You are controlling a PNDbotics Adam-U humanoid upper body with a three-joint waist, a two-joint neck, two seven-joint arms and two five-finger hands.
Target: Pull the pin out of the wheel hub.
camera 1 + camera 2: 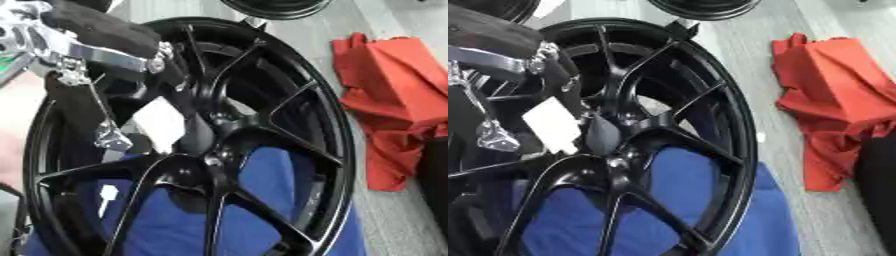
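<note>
A grey floor (798, 210) carries a blue cloth (175, 220) under the wheel (328, 150); a red cloth (833, 95) lies beside.

We record a pale grey surface (798, 65) with faint lengthwise streaks, evenly lit. A crumpled red cloth (833, 100) lies on it at the right. A blue cloth (262, 200) covers the near area. At the far edge we note the rim of a second dark round object (276, 7), partly cut off.
</note>
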